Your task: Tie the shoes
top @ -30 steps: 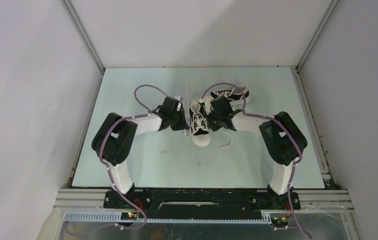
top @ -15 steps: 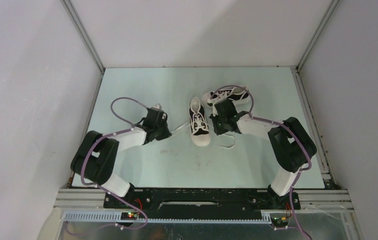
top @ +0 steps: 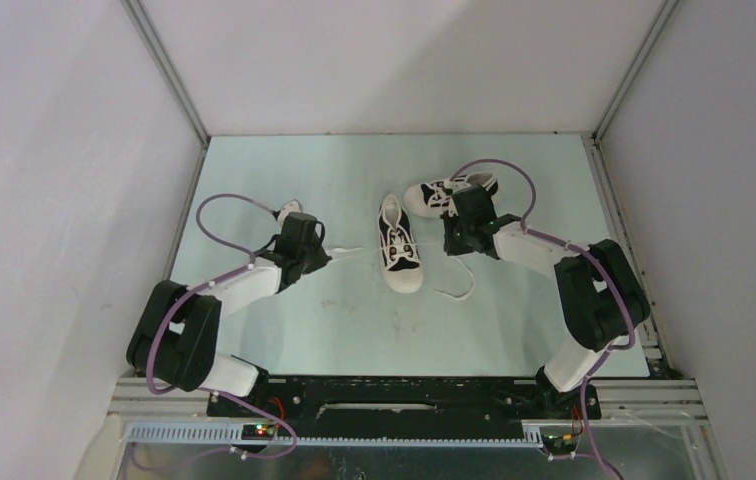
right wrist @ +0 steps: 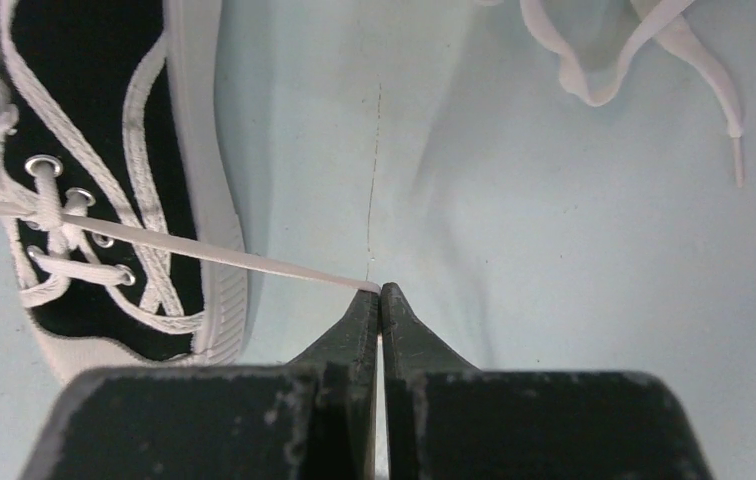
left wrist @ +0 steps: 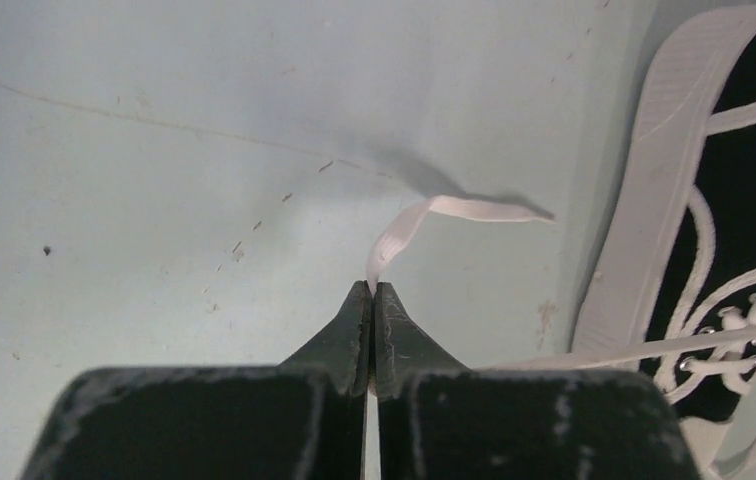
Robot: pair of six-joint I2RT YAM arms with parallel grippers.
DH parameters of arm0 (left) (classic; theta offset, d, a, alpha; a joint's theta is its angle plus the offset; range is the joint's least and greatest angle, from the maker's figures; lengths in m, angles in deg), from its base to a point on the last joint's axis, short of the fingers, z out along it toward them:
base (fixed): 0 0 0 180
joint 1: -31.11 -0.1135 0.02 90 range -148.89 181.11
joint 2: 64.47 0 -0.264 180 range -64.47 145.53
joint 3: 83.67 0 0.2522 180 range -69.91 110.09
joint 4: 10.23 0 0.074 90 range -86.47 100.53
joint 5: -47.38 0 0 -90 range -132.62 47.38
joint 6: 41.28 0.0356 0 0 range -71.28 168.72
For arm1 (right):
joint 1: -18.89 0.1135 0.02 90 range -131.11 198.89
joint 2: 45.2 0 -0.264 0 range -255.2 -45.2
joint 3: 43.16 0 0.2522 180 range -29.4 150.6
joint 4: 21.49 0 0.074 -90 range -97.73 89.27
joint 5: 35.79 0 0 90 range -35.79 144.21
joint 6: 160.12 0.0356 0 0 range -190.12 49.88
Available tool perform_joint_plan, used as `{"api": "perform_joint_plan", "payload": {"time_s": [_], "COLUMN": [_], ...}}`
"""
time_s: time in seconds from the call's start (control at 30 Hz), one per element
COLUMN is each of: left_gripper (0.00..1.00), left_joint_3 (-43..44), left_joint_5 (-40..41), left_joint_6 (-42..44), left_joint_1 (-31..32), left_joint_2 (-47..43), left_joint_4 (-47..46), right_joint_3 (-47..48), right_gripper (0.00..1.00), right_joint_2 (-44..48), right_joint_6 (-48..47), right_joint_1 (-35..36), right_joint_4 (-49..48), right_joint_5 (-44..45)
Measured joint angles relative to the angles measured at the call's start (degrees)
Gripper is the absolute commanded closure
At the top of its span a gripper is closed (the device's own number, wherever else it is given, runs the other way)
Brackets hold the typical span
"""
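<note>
**Change since a second ago.** We are recording both arms swung outward from the near sneaker (top: 397, 247), where their hands were crowding its laced top from either side. The sneaker itself is sitting where it was.

**Left hand (left wrist: 372, 288).** We are finding its fingers pressed flat together on the left lace (left wrist: 604, 352). That lace is running from beside the fingers across to the sneaker's eyelets, and its free end is curling out past the fingertips. The hand is hanging well to the left of the sneaker.

**Right hand (right wrist: 381, 292).** Its fingers are likewise closed, pinching the right lace (right wrist: 204, 256), which is stretching taut and straight to the upper eyelets. The hand is standing to the right of the near sneaker and just in front of the far one.

**Near sneaker.** It is standing on its sole at mid-worktop, black upper showing, with the white toe cap pointing toward the arm bases.

**Far sneaker (top: 449, 192).** It is lying beyond and to the right, toe pointing left, with its heel end partly hidden behind the right hand. We are unable to tell whether it is upright or tipped.

**Loose lace (top: 457, 288).** It is lying slack on the pale green worktop (top: 284, 330), just right of the near sneaker's toe. We are not able to tell which sneaker it belongs to.
</note>
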Motion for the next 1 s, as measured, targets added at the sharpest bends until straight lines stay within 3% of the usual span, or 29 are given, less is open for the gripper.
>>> {"api": "perform_joint_plan", "payload": {"time_s": [0.3, 0.5, 1.0], "left_gripper": [1.0, 1.0, 1.0], "left_joint_3": [8.7, 9.84, 10.01], "left_joint_5": [3.96, 3.96, -2.97], "left_joint_6": [1.46, 1.66, 3.85], "left_joint_1": [-1.29, -4.33, -5.05], "left_joint_2": [-0.59, -1.46, 9.38], "left_joint_4": [5.09, 5.55, 4.81], "right_joint_3": [3.02, 6.19, 6.6], "right_gripper": [1.0, 1.0, 1.0], "right_joint_2": [1.14, 1.09, -3.13], "right_joint_6": [0.22, 0.7, 2.82], "right_joint_1": [-1.18, -3.21, -1.38], "right_joint_4": [2.36, 3.65, 5.97], "right_joint_5": [0.02, -0.46, 0.52]}}
